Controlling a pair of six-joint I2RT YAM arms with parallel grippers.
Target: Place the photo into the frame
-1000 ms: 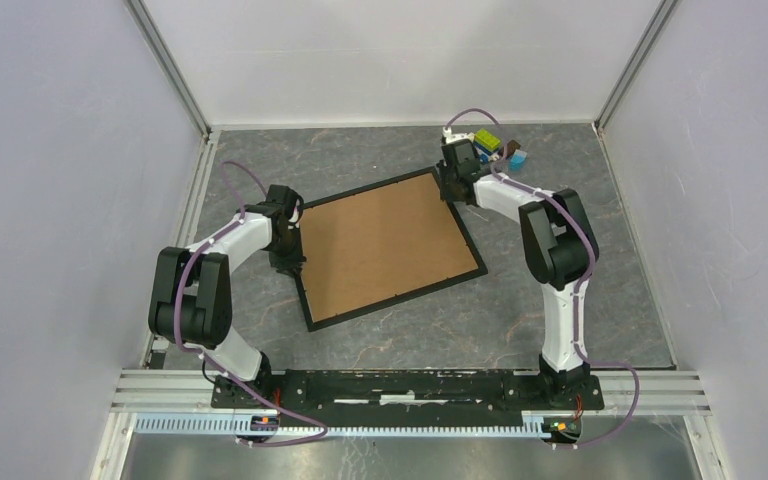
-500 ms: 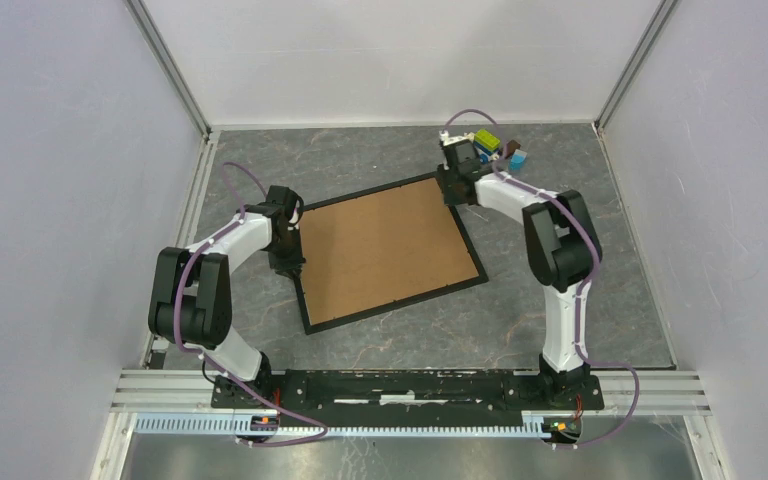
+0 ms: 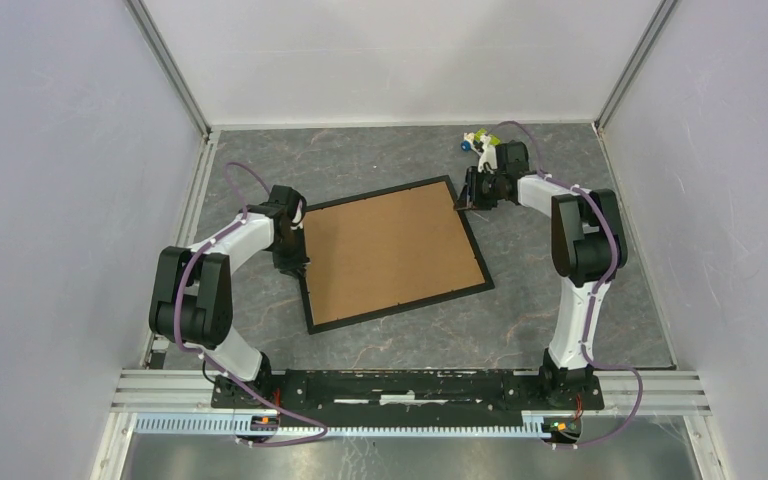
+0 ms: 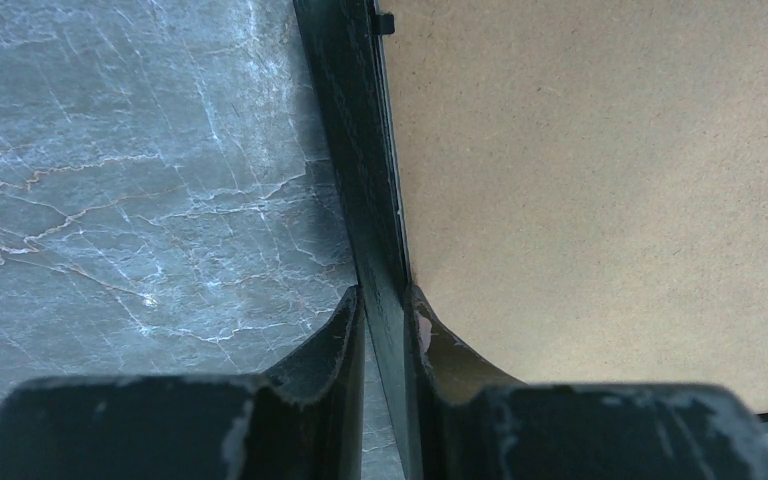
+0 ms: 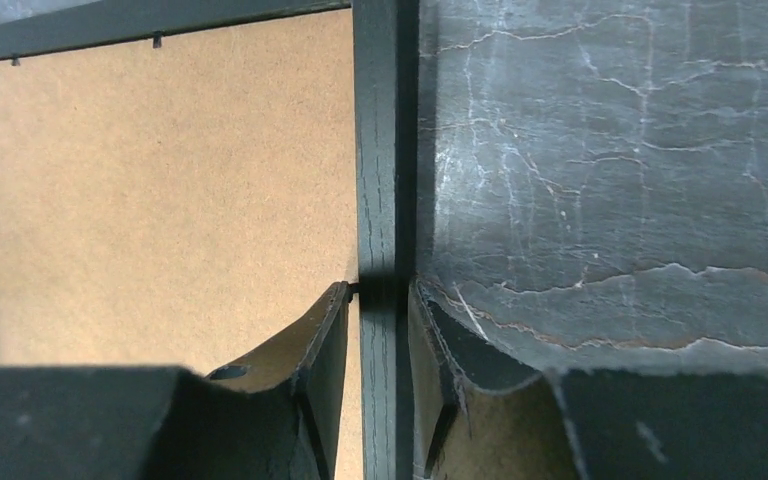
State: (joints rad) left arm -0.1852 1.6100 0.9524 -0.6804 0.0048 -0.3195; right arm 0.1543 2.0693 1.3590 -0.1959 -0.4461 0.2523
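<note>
The black frame [image 3: 400, 306] lies back up on the grey marbled table, and a brown backing board [image 3: 390, 250] fills it. The photo is hidden. My left gripper [image 3: 297, 265] is shut on the frame's left rail [image 4: 355, 150]; its two fingers press against the rail from both sides [image 4: 385, 300]. My right gripper [image 3: 465, 200] straddles the right rail [image 5: 380, 150] near the far right corner. Its jaws [image 5: 380, 290] stand open, with a finger close on each side of the rail.
A few small coloured toy pieces [image 3: 475, 142] lie at the far right, just behind the right wrist. White walls close in the table on three sides. The arm bases and a metal rail [image 3: 400, 385] run along the near edge.
The right wrist has swung to the right and its jaws have loosened off the rail. The frame has shifted slightly to the right and nearer. The left gripper has kept its hold.
</note>
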